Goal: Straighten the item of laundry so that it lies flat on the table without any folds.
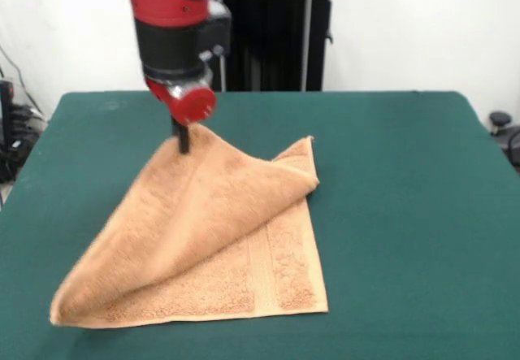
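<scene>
The towel [203, 246] lies on the surface [406, 173], toward the camera-side edge and left of centre in the front view. It is not flat. One corner is raised into a peak, and a large triangular flap slopes from that peak down to the lower left corner, covering most of the layer beneath. The lower layer lies on the surface; its woven band shows near the right edge, and its bottom edge runs roughly parallel to the near edge of the surface.

The arm [175, 27] descends from above, ending at the hand [183, 139] at the raised peak. The hand appears pinched on that corner of the towel, since the cloth hangs from it in a tent shape; the fingers themselves show only as a dark stub and their gap is hard to make out.

Governing relation: the towel extends from the hand toward the camera and to the lower left, along the diagonal fold line. The covered portion lies directly below and in front of the hand. In judgement, unfolding requires carrying the held corner away from the lower left corner, toward the far side of the surface.

Hidden items: the underside of the flap, the far left corner of the lower layer, and the upper arm, which is cut off at the top edge.
</scene>
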`<act>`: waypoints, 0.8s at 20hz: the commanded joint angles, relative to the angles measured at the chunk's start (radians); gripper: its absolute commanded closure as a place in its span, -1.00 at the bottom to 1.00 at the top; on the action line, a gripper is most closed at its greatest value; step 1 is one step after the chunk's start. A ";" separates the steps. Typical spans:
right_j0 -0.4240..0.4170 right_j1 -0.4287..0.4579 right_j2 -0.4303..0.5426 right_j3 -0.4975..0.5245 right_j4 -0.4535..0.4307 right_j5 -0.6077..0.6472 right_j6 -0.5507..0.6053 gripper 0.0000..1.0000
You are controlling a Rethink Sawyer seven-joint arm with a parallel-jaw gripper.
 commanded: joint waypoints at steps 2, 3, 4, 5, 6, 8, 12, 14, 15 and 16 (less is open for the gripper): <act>-0.097 -0.199 0.061 0.247 -0.063 0.233 -0.336 1.00; -0.116 -0.224 0.074 0.260 -0.063 0.248 -0.353 1.00; -0.136 -0.248 0.088 0.271 -0.061 0.264 -0.371 1.00; -0.154 -0.272 0.103 0.285 -0.059 0.270 -0.386 1.00; -0.176 -0.291 0.120 0.294 -0.059 0.275 -0.405 1.00; -0.211 -0.317 0.147 0.305 -0.057 0.286 -0.435 1.00; -0.293 -0.328 0.211 0.316 -0.052 0.305 -0.497 1.00; -0.326 -0.320 0.240 0.319 -0.052 0.309 -0.523 1.00; -0.338 -0.318 0.253 0.320 -0.057 0.301 -0.531 1.00; -0.345 -0.312 0.260 0.314 -0.067 0.289 -0.535 1.00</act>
